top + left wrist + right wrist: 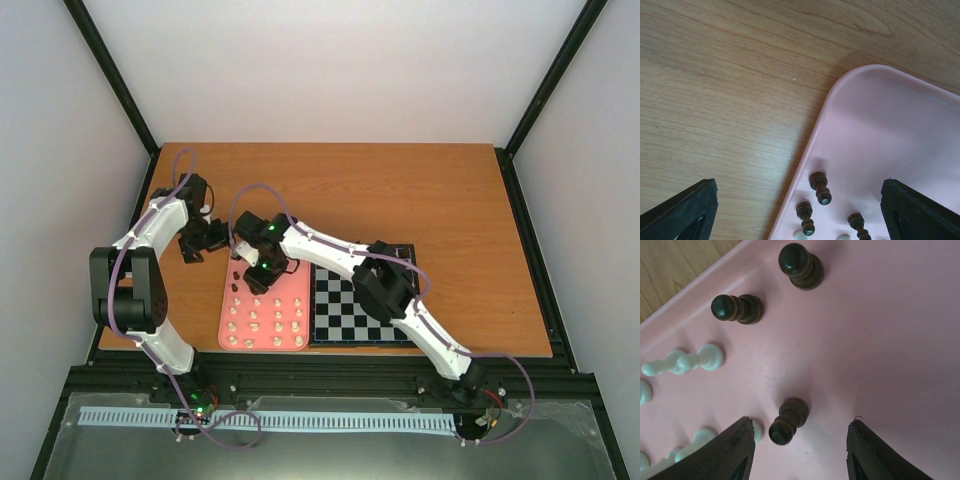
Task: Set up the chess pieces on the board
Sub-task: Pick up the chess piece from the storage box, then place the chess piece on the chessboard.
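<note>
Overhead, a wooden table [400, 190] carries two white robot arms bolted at its near edge. Just past their bases lies a pink tray [296, 281]. The chessboard [340, 310] lies flat just right of the tray, edge beside edge, and the right arm crosses above the board's far right part. The chess pieces stand on the tray. The cream pieces [265, 322] form rows across its near and middle part, and the dark pawns [235, 283] stand toward its far left corner.

The right gripper [252, 277] hangs over the far end of the tray, pointing down. Its wrist camera shows two black fingers [725, 452] spread apart. One dark pawn [787, 420] stands upright on the tray between them and touches neither. The tool is released and grasps nothing. A cream piece [756, 430] sits right beside one finger. Two more dark pawns stand farther along the tray near its rim, with cream pieces off to the side.

The left gripper [192, 250] hovers over bare wood just outside the tray's far left corner. Its wrist camera shows the fingers [690, 207] held wide apart, released, with nothing between them. The tray's rounded corner fills the right of that view, with three dark pawns standing inside it.
</note>
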`<state>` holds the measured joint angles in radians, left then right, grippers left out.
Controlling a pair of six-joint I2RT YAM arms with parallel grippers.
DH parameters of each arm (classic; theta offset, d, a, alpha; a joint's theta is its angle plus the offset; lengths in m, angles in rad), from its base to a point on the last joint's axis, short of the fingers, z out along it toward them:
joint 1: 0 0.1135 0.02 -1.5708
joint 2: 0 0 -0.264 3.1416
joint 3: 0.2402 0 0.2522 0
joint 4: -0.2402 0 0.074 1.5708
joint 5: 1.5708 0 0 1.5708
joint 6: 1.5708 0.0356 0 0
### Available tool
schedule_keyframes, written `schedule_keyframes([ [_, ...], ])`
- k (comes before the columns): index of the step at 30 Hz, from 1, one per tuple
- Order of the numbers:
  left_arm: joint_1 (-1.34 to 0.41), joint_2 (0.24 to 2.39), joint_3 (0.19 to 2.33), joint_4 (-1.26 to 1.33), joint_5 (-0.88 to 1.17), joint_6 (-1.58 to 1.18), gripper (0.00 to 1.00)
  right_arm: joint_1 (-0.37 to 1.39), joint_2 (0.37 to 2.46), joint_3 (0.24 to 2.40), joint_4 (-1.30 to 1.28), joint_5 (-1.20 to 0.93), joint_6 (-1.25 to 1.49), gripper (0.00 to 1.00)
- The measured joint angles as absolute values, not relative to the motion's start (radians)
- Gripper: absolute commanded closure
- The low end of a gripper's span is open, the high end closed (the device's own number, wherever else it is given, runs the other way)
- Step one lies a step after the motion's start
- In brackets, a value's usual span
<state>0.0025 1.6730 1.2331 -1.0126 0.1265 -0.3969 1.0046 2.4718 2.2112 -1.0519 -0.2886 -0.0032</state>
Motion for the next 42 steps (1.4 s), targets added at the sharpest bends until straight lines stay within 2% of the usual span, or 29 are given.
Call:
schedule_keyframes([
  [7, 0.002, 1.673, 1.232, -1.020, 0.104, -0.417, 0.00, 1.007, 2.490, 2.221, -1.042, -0.304, 0.002, 0.68],
  [12, 0.002, 1.674, 1.232, -1.026, 0.097, -0.423, 0.00, 1.007, 2.490, 2.221, -1.038, -0.305, 0.002, 0.93],
  [15, 0.002, 1.674, 1.232, -1.028, 0.096, -0.424, 0.00, 1.007, 2.490, 2.222, -1.036, -0.304, 0.001, 0.97],
  [27, 0.002, 1.684, 1.233, -1.034, 0.086, -0.424, 0.00, 0.996, 2.445, 2.176, -1.032, -0.224, 0.009, 0.97],
  [37, 0.002, 1.684, 1.235, -1.040, 0.076, -0.424, 0.00, 0.877, 2.031, 1.765, -0.968, -0.109, 0.070, 0.97],
  [42, 0.002, 1.684, 1.235, -1.040, 0.075, -0.424, 0.00, 0.777, 1.924, 1.568, -0.942, -0.083, 0.088, 0.97],
])
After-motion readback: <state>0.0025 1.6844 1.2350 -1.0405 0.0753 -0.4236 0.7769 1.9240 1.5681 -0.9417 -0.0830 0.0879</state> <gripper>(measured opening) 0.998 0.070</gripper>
